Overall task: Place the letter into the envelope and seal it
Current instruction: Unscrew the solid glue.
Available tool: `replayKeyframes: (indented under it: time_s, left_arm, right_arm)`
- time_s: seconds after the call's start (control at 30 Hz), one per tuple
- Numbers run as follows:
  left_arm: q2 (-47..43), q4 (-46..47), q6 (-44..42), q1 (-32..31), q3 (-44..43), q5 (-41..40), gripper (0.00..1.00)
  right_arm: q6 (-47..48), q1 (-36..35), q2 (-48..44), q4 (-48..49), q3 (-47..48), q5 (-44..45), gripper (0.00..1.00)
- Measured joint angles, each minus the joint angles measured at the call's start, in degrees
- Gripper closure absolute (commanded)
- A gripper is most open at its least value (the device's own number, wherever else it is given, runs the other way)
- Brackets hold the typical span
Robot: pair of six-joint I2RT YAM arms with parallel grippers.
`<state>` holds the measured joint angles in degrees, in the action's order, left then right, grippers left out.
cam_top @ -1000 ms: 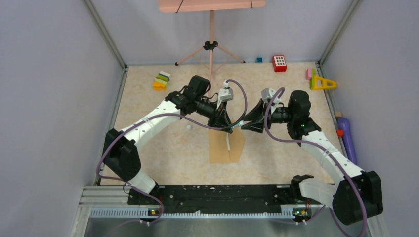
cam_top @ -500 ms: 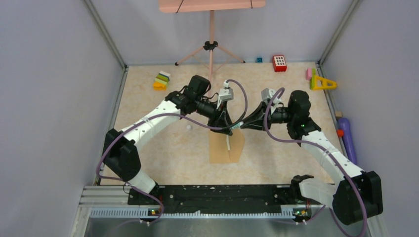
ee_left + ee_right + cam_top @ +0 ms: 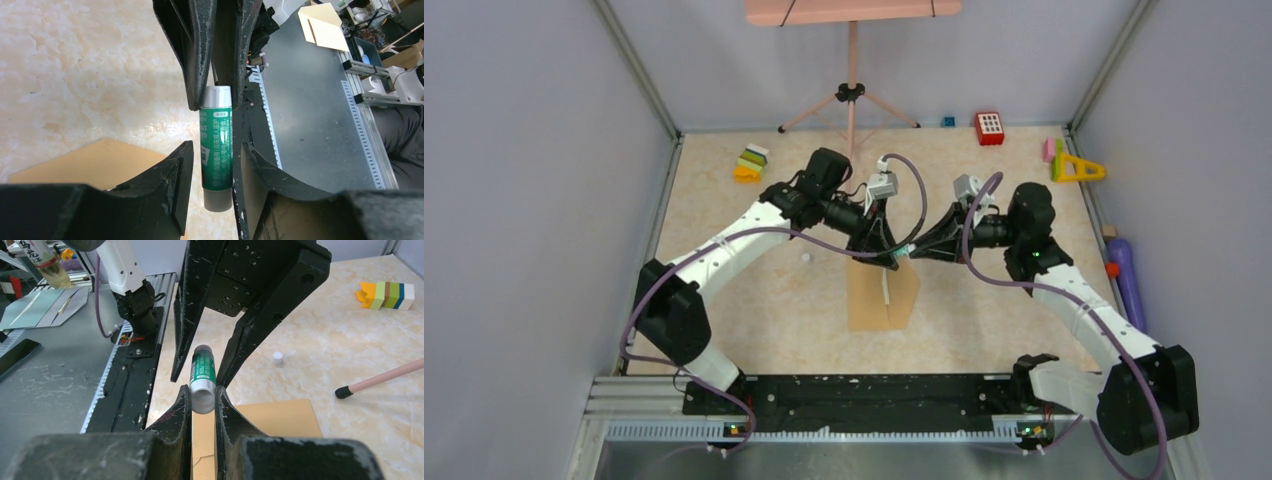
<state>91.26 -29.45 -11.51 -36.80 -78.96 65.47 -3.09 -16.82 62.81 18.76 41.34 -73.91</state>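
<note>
A green glue stick (image 3: 216, 150) hangs in the air between my two grippers, above the brown envelope (image 3: 879, 305). My right gripper (image 3: 203, 392) is shut on the stick's silver end. My left gripper (image 3: 214, 155) stands open around the other end of the stick, with a clear gap beside one finger. In the top view the left gripper (image 3: 892, 258) and right gripper (image 3: 914, 252) meet tip to tip over the envelope's far edge. The envelope (image 3: 280, 417) lies flat on the table. The letter is hidden from view.
A small white cap (image 3: 277, 358) lies on the table left of the envelope. A pink tripod stand (image 3: 851, 95) stands behind, with one foot (image 3: 345, 391) near the envelope. Coloured blocks (image 3: 751, 163), a red block (image 3: 990, 128) and a yellow triangle (image 3: 1077, 168) sit at the back.
The right gripper has closed on the glue stick's silver end. The left gripper's jaws have spread apart and loosened from the stick. Both arms stay almost in place.
</note>
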Motion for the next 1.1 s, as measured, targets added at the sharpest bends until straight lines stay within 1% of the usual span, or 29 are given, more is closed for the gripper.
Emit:
replayKeyframes:
  time_s: [0.1,0.17,0.23,0.3,0.43,0.53,0.67,0.77,0.83,0.93,1.0,1.07,1.1]
  left_arm:
    - [0.8,0.5,0.9,0.0,-0.2,0.4,0.83]
    - [1.2,0.5,1.1,0.0,-0.3,0.7,0.93]
    - [1.2,0.3,1.2,0.1,-0.4,0.5,0.96]
    - [1.2,0.3,1.1,0.1,-0.5,-0.3,0.99]
    - [0.9,0.4,0.8,0.1,-0.5,-4.2,1.00]
    - [0.1,0.5,-0.1,0.2,-0.4,-10.0,1.00]
    - [-0.7,1.4,-1.1,0.3,-0.1,-15.7,1.00]
    - [-0.8,1.9,-2.0,0.2,0.0,-19.4,1.00]
    - [-0.8,2.0,-2.6,-0.2,0.1,-21.7,1.00]
    - [-0.8,2.0,-3.7,-0.9,0.2,-24.5,1.00]
    - [-0.8,1.9,-4.1,-1.1,0.2,-24.9,1.00]
    - [-0.8,1.6,-4.5,-1.1,0.2,-24.5,1.00]
    - [-0.8,1.3,-4.7,-1.1,0.2,-24.0,1.00]
  right_arm:
    - [-0.1,0.0,0.2,0.2,0.0,-0.1,1.00]
    - [-0.2,0.0,0.4,0.2,0.0,0.1,0.99]
    - [-0.2,0.0,0.5,0.2,0.0,0.3,0.94]
    - [-0.5,0.0,0.6,0.3,0.0,0.8,0.87]
    - [-5.0,0.1,2.3,1.6,0.0,3.2,0.85]
    - [-12.5,0.7,5.9,3.3,0.7,4.9,0.85]
    - [-23.1,1.7,12.5,2.8,4.6,5.1,0.85]
    - [-29.8,2.1,15.6,2.7,6.1,5.5,0.77]
    - [-33.3,2.2,16.6,2.0,6.3,6.6,0.66]
    - [-36.1,2.4,16.7,0.3,6.3,8.5,0.47]
    - [-35.9,2.5,16.7,-0.9,6.3,9.0,0.40]
    - [-33.1,2.5,16.0,-3.5,6.4,9.2,0.37]
    - [-30.1,2.6,15.3,-5.2,6.4,9.2,0.37]
